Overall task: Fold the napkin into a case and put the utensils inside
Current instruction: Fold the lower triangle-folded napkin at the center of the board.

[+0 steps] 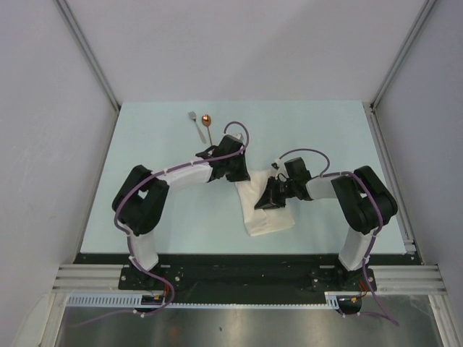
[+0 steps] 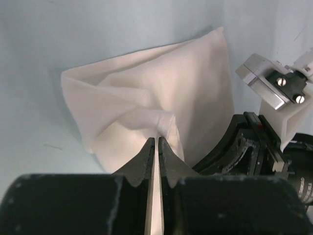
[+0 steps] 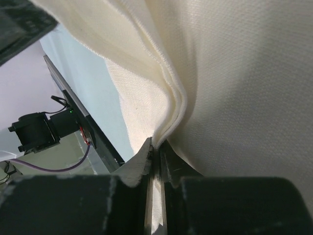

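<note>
The cream napkin lies folded in the table's middle, partly lifted between both arms. My left gripper is shut on its far corner; in the left wrist view the gripper pinches a bunched fold of the napkin. My right gripper is shut on the napkin's layered edge; in the right wrist view the gripper clamps doubled layers of the napkin. The silver fork and the copper-bowled spoon lie side by side at the far left-centre, apart from both grippers.
The pale blue table is bounded by grey walls left and right. A black rail runs along the near edge by the arm bases. The right arm's gripper body shows close in the left wrist view.
</note>
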`<state>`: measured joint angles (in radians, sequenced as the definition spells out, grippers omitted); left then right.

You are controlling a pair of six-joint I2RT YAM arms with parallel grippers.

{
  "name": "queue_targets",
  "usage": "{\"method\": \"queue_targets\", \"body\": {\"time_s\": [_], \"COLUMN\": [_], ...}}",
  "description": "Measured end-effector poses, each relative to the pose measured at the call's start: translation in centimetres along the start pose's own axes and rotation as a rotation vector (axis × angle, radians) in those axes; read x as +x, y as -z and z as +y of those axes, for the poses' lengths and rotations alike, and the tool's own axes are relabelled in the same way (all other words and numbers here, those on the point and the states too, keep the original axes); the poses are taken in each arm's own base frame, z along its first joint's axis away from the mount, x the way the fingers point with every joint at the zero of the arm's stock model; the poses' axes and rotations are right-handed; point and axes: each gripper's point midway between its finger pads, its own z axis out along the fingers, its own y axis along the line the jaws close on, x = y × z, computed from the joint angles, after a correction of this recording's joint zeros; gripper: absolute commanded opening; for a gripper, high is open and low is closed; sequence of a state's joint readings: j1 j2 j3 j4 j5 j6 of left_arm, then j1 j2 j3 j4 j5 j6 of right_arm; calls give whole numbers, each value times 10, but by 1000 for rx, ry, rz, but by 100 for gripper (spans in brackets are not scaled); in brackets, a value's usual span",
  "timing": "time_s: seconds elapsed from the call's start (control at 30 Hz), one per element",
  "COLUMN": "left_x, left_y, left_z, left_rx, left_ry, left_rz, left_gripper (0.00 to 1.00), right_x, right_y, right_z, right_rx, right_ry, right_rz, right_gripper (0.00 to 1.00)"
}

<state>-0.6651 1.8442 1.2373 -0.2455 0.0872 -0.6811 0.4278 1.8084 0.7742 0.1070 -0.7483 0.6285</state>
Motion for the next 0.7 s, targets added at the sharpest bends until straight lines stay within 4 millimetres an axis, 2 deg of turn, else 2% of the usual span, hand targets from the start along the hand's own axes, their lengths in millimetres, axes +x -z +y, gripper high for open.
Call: {"method": "queue_targets", "body": {"time_s": [0.17,0.23,0.3,0.4,0.57,0.7], "left_x": [4,3,3,4,3,3], "left_y": [-25,-35,-43,-48,-49,-49], "left_z": [-2,-1,0,3,0,-1], "left_rx": [10,5,2,-3,15,23], "left_ry": [29,33,40,44,45,45], "left_rz": [33,42,46,52,55,57], "left_gripper": [9,9,9,9,9,9], "right_x": [2,2,3,8,14,18], "right_y": [0,3,9,21,39,35], "right_z": [-3,-2,-2,-3,2,10], "right_rx": [16,30,67,141,234,241], "right_ry": [-6,2,19,55,130,172], "right_rz": [4,4,-6,-20,-45,-27], "right_gripper": [29,37,45,52,54,46]}}
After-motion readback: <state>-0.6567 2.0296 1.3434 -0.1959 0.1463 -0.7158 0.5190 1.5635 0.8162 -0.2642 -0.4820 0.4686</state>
